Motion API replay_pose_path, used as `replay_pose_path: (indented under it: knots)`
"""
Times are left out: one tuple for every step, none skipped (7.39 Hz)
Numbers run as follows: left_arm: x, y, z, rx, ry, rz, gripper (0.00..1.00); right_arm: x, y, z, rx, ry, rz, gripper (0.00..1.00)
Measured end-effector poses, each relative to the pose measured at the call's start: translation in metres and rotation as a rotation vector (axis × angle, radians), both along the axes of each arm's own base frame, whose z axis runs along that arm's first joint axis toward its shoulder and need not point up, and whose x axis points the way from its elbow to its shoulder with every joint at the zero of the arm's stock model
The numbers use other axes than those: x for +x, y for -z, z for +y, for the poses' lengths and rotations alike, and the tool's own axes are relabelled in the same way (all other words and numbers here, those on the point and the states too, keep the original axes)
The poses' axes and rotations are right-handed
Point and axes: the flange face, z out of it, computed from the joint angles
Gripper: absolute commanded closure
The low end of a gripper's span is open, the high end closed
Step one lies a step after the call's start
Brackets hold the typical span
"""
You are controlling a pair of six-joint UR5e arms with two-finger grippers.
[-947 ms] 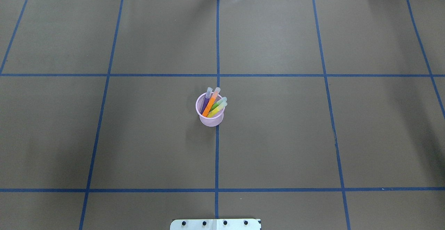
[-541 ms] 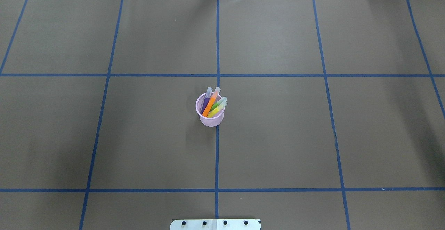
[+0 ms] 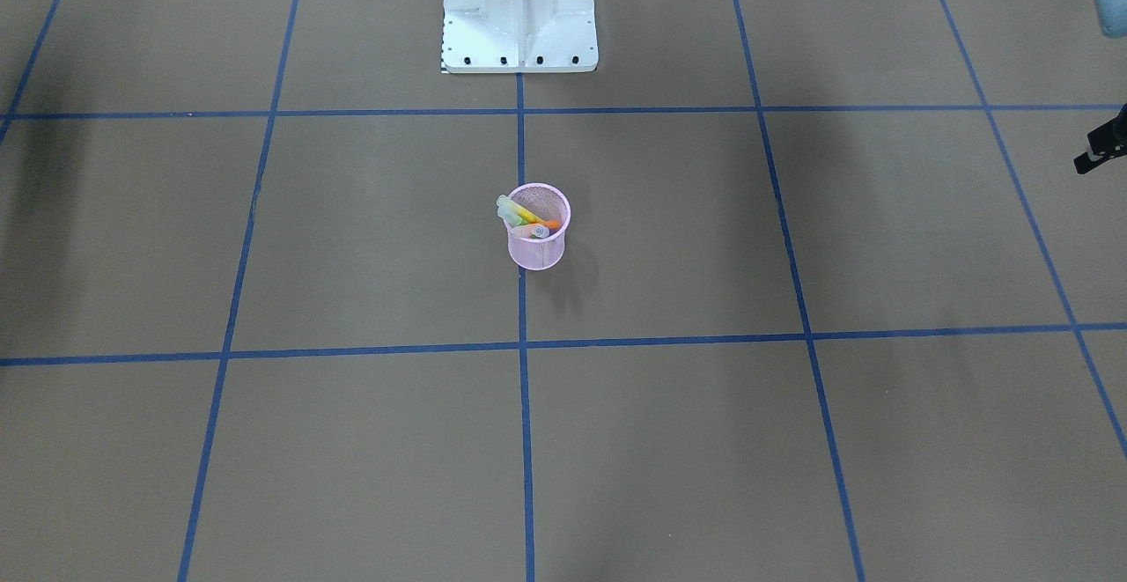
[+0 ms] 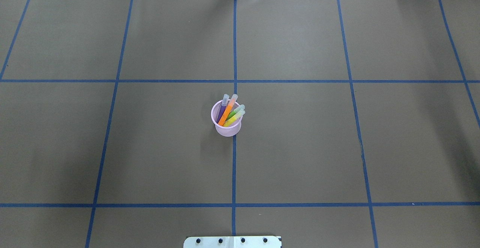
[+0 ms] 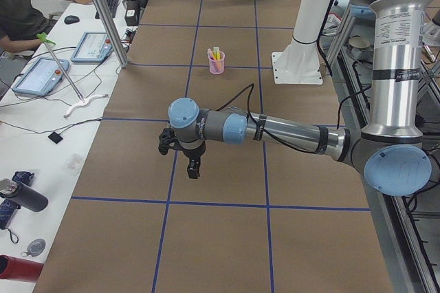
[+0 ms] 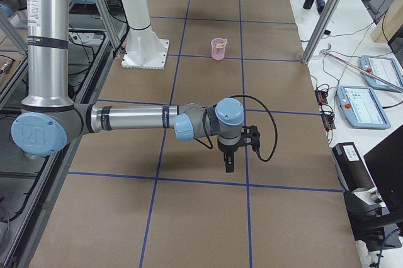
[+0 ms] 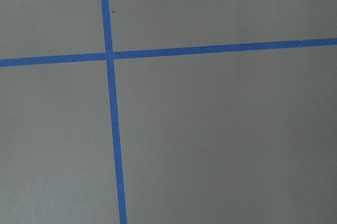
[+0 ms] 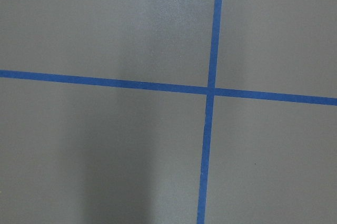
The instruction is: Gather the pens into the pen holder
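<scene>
The pink wire-mesh pen holder (image 4: 227,128) stands upright at the table's middle, on the centre blue tape line; it also shows in the front view (image 3: 537,252) and small in both side views (image 5: 216,66) (image 6: 218,51). Purple (image 4: 221,111), orange (image 4: 227,113), green (image 4: 233,113) and yellow (image 4: 235,118) pens stand inside it, caps leaning over the far rim. My left gripper (image 5: 194,168) hangs over the table's left end, far from the cup. My right gripper (image 6: 228,164) hangs over the right end. Whether either is open or shut, I cannot tell.
The table is brown paper with a blue tape grid. The white robot base plate (image 4: 232,242) (image 3: 519,10) sits at the near edge. A desk with tablets and a seated person (image 5: 20,4) flanks the table. Both wrist views show only paper and tape lines.
</scene>
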Motion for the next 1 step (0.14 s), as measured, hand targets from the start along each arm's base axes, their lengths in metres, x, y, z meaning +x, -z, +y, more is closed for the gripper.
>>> replay_pose_path:
  knots:
    - [0.0,0.0005,-0.0002,0.001,0.0,0.0,0.01,0.0,0.0011,-0.0003,0.002,0.0,0.0,0.01]
